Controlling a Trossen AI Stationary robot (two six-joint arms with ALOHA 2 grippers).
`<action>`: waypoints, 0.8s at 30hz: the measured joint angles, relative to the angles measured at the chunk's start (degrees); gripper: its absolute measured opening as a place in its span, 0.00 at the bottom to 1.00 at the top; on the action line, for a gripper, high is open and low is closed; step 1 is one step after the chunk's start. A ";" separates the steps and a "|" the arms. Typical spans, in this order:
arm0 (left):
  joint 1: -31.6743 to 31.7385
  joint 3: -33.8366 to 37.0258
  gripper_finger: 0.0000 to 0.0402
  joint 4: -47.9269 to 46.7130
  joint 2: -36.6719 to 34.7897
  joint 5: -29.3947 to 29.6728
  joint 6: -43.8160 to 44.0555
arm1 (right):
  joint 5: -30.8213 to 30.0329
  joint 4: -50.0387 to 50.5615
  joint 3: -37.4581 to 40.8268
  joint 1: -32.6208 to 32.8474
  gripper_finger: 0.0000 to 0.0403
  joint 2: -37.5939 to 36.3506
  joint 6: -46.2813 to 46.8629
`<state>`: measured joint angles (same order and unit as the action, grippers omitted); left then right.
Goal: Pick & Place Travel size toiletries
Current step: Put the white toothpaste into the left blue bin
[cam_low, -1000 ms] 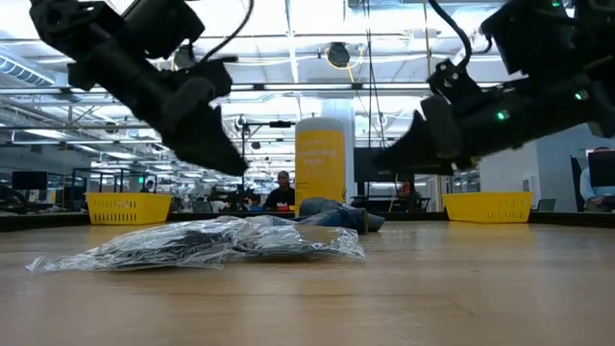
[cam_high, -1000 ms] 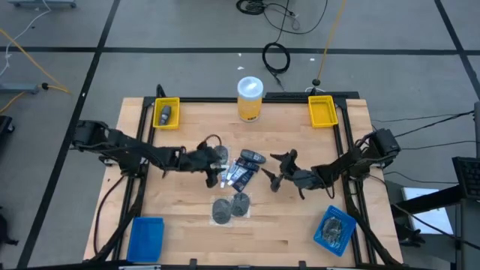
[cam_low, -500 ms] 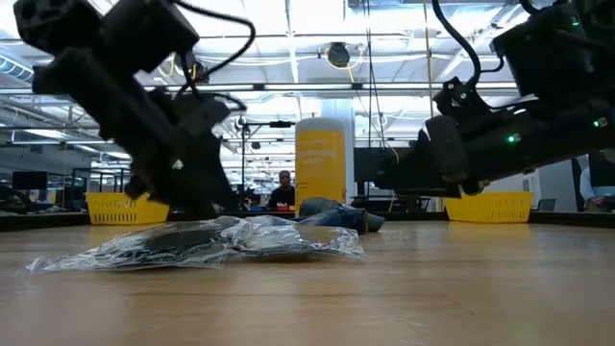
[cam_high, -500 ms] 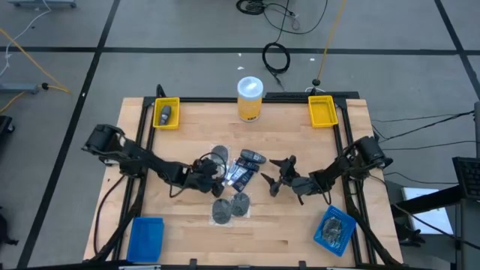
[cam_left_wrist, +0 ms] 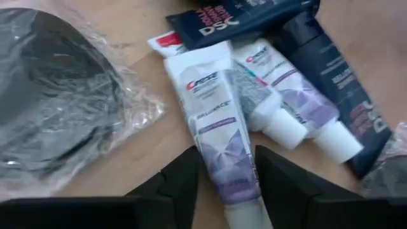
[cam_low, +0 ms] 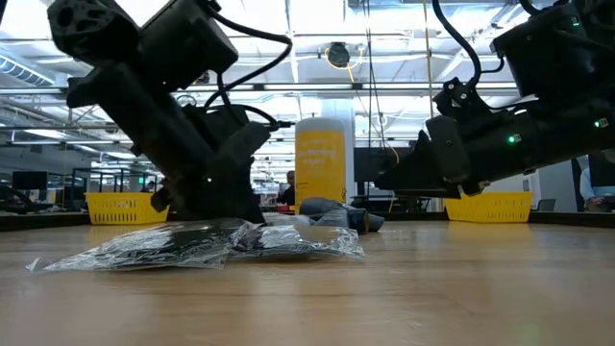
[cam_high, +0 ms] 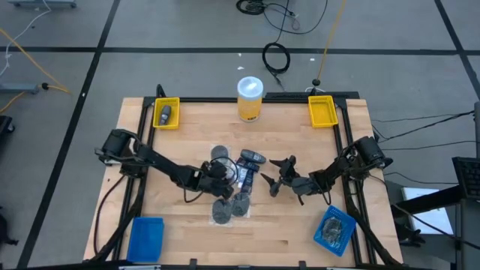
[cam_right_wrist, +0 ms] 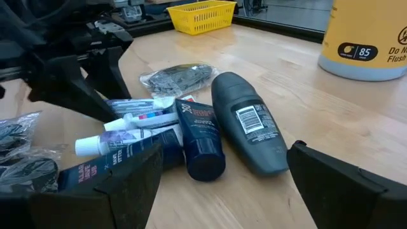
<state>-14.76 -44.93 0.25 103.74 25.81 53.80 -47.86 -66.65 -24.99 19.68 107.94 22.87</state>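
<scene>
The toiletries lie in a pile at mid-table point(cam_high: 241, 171): slim white tubes point(cam_left_wrist: 216, 121), two dark blue tubes point(cam_right_wrist: 200, 137) and a stubby grey container point(cam_right_wrist: 248, 130). Grey mesh discs in clear bags point(cam_high: 229, 208) lie near it, toward the near edge. My left gripper point(cam_high: 223, 178) is low over the pile and open, with one finger on each side of a white tube point(cam_left_wrist: 227, 156). My right gripper point(cam_high: 274, 178) hovers right of the pile, wide open point(cam_right_wrist: 224, 152). My left gripper comes at the white tube from above, slanting, with its fingers point(cam_left_wrist: 184, 172) either side of the tube's cap half point(cam_left_wrist: 232, 181). The tube lies flat on the table, along the fingers. Whether the fingers touch it I cannot tell.
The big yellow jar point(cam_high: 250, 97) stands at the far edge. Yellow bins sit at the far corners point(cam_high: 166, 114) point(cam_high: 322, 111), blue bins at the near corners point(cam_high: 146, 236) point(cam_high: 334, 229). Another bagged disc point(cam_left_wrist: 57, 108) lies by the left gripper.
My left gripper has moved toward the table's near edge and right, and come down onto the pile, over the white tubes. The pile itself has shifted a little.
</scene>
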 joint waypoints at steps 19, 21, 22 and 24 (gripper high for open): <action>0.55 -7.74 0.16 -34.68 -22.09 -24.08 -10.19 | -0.03 1.77 0.02 -0.04 0.81 0.00 1.70; -1.07 -8.89 0.16 -38.08 -24.71 -29.69 -7.93 | -0.02 1.51 0.02 -0.04 0.81 0.00 1.75; -2.06 -9.21 0.16 -39.52 -25.75 -32.23 -6.05 | -0.04 1.38 0.02 -0.04 0.81 0.00 1.77; -4.51 -9.80 0.16 -41.85 -27.72 -36.33 -0.68 | -0.04 1.12 0.02 -0.04 0.81 0.00 1.72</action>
<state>-19.28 -54.73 -41.60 76.02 -10.52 53.12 -47.90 -65.53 -24.97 19.64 107.94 24.59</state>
